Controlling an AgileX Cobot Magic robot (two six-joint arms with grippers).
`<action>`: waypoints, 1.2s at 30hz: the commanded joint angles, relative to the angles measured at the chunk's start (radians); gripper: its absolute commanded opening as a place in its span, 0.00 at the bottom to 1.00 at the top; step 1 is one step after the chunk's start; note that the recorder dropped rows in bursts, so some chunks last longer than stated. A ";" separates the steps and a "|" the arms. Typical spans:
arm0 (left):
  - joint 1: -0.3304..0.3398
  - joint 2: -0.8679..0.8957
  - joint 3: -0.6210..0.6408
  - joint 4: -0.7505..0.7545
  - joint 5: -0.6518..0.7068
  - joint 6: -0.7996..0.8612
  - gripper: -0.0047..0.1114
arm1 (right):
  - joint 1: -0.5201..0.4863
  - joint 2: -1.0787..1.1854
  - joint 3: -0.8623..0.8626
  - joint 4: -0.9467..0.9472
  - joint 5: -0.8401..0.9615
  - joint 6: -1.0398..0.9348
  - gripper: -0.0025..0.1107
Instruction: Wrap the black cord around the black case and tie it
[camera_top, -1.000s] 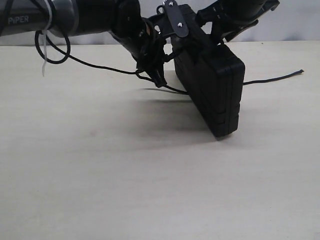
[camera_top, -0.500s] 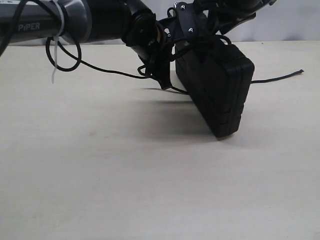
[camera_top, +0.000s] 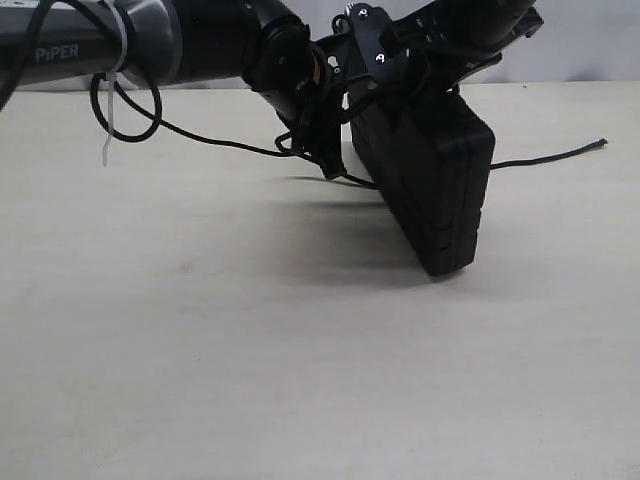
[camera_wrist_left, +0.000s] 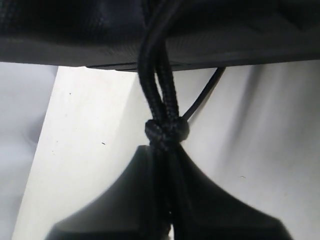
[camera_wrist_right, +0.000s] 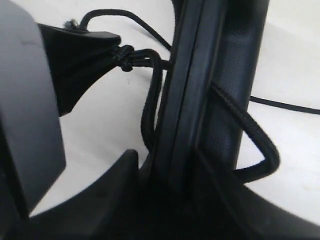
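Left end effector (camera_wrist_left: 165, 160): closed on the black cord (camera_wrist_left: 167, 131), pinching it right at a knot, just beside the black case (camera_top: 435, 185). Two strands run from the knot to the case edge, and another crosses its textured face.

Right end effector (camera_wrist_right: 182, 200): part open around the case's upper edge.

Case stands tilted, lower end at the worktop (camera_top: 200, 350). Loose cord trails out on both sides of the case.

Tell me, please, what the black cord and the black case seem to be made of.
The black cord looks like braided synthetic fibre, perhaps nylon: crossed strands show, with a slight sheen. The black case looks like moulded plastic, matte: ribbed face, finely grained surface.
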 joint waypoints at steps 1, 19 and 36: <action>-0.002 -0.010 0.000 -0.062 -0.037 -0.011 0.04 | 0.000 -0.008 0.008 0.043 0.006 -0.035 0.33; -0.057 -0.010 0.000 -0.050 -0.071 0.017 0.04 | 0.000 -0.013 0.008 0.040 0.006 -0.112 0.33; -0.057 -0.010 0.000 -0.053 -0.072 0.017 0.04 | -0.004 -0.104 0.011 -0.465 -0.075 -0.049 0.33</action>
